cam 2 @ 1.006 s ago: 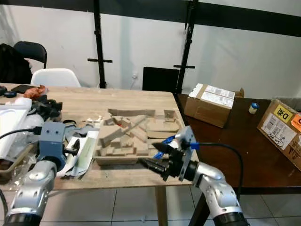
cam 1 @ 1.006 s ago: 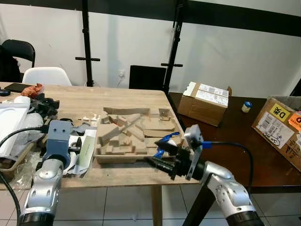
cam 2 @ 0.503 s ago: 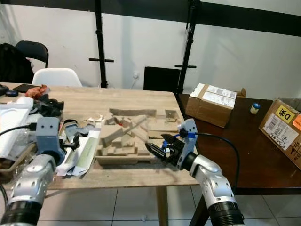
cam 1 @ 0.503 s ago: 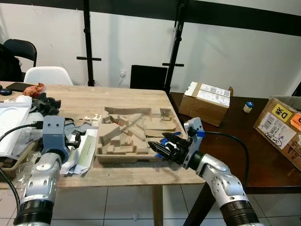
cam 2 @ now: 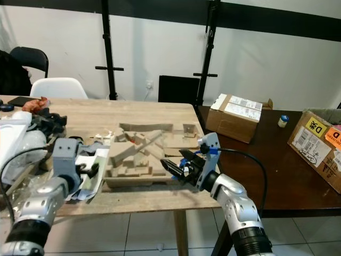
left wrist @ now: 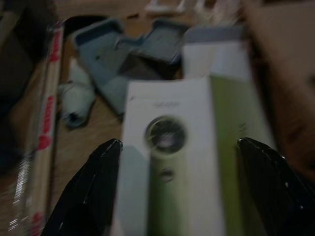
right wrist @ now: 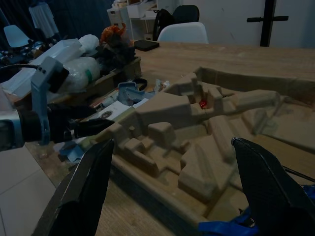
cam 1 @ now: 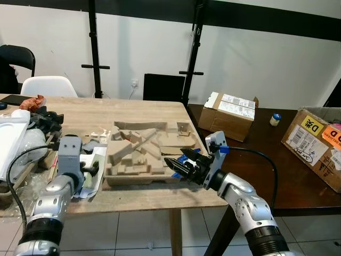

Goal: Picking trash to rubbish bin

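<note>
The moulded cardboard tray (cam 1: 144, 154) lies on the wooden desk (cam 1: 133, 114), its near right corner just ahead of the right tool (cam 1: 177, 165), whose 2 fingers are spread. The left tool (left wrist: 182, 191), fingers also apart, hovers over a white-and-green leaflet (left wrist: 172, 162). I judge the right should straddle the tray's rim squarely, close firmly, then lift level so it doesn't snag neighbouring clutter.

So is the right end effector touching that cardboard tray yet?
Cannot tell. In the eye views the right end effector overlaps the tray's near edge; its wrist view shows open fingers on either side of the tray, contact unclear.
</note>
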You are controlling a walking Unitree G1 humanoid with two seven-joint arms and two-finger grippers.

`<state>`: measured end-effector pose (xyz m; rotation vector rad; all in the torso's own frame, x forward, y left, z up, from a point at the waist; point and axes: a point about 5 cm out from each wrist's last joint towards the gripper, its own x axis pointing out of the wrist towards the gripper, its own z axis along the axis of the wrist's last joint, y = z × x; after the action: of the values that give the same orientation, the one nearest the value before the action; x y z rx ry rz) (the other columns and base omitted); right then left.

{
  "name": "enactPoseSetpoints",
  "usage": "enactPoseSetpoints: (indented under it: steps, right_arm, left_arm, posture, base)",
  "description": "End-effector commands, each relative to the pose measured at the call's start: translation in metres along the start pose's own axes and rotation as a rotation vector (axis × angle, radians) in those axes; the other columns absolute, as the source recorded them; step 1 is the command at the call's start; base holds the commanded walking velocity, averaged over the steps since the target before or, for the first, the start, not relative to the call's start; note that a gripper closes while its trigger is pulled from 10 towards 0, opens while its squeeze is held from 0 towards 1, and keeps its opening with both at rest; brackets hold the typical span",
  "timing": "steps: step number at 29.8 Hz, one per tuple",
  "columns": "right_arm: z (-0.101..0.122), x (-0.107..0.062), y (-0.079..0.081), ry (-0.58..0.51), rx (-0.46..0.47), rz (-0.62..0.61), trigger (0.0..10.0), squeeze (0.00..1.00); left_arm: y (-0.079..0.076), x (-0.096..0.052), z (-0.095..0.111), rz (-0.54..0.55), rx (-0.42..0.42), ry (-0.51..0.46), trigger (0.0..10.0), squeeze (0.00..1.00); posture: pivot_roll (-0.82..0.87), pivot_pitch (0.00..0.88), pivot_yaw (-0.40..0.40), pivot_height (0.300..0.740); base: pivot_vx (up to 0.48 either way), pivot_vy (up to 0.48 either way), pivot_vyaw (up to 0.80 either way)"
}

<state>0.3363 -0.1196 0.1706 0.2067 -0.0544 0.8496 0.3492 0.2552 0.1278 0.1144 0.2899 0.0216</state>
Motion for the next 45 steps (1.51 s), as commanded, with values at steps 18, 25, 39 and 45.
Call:
enactPoseSetpoints:
  steps: [18, 25, 39, 45]
  right_arm:
    - [0.001, -0.001, -0.001, 0.001, -0.01, -0.007, 10.0, 0.0]
    - [0.001, -0.001, 0.0, 0.004, -0.013, -0.005, 10.0, 0.0]
    - [0.0, 0.001, -0.001, 0.006, -0.016, -0.01, 10.0, 0.0]
    - [0.001, 0.001, -0.002, 0.001, -0.014, -0.015, 10.0, 0.0]
  left_arm:
    - [-0.019, 0.006, -0.023, -0.061, 0.103, 0.078, 0.0, 0.0]
    - [-0.017, 0.007, -0.022, -0.041, 0.069, 0.061, 0.0, 0.0]
    - [0.009, 0.004, 0.007, 0.074, -0.08, -0.125, 0.0, 0.0]
    - [0.031, -0.003, 0.039, 0.09, -0.268, -0.309, 0.0, 0.0]
  posture:
    - [0.06, 0.017, -0.087, 0.74]
    - [0.06, 0.018, -0.086, 0.74]
    - [0.06, 0.018, -0.087, 0.74]
    - [0.06, 0.018, -0.087, 0.74]
  base:
    - [0.0, 0.0, 0.0]
    - [0.0, 0.0, 0.0]
    - [0.0, 0.0, 0.0]
    - [0.0, 0.0, 0.0]
